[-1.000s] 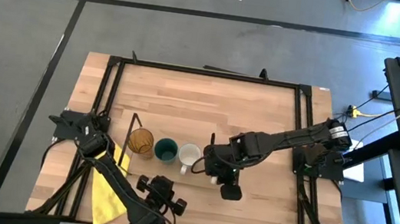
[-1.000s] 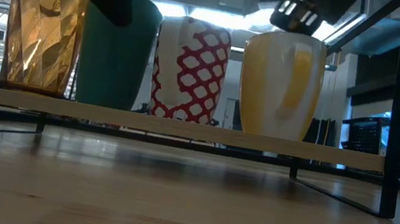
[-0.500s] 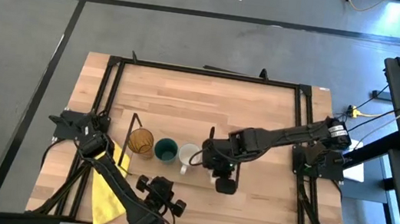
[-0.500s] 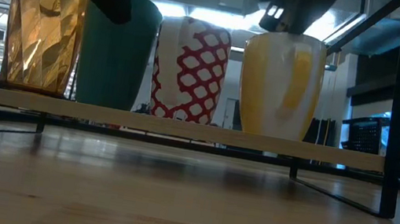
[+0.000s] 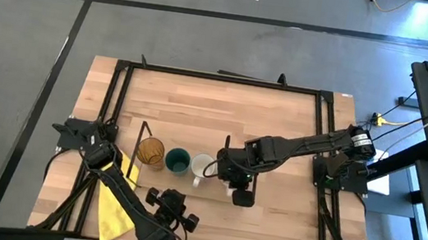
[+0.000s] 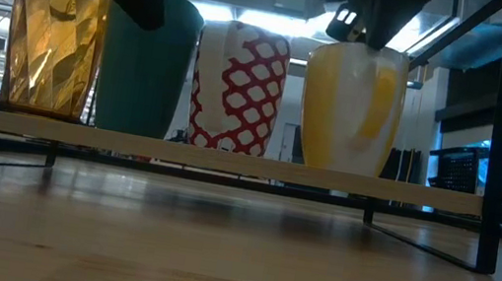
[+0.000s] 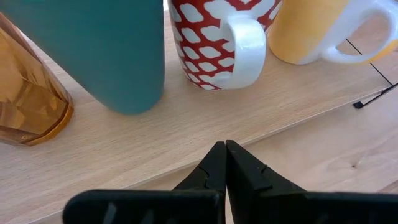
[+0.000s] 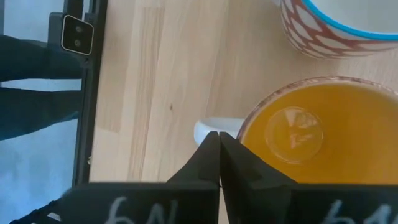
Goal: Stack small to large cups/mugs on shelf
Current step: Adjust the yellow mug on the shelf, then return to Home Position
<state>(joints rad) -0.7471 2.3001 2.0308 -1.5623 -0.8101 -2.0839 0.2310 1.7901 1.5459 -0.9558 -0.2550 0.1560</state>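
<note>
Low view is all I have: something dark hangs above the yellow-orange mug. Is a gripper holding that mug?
Observer: No. The right gripper is just over the orange mug, its fingers shut together on nothing.
Operator: Where is the left gripper?
Observer: The left gripper is in front of the shelf, shut and empty.
Operator: Which way does the white mug's handle point?
Observer: The white mug turns its handle toward the left gripper, at the front of the shelf.

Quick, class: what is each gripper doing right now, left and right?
Left gripper: shut, empty, in front of the shelf.
Right gripper: shut, empty, over the orange mug.
</note>
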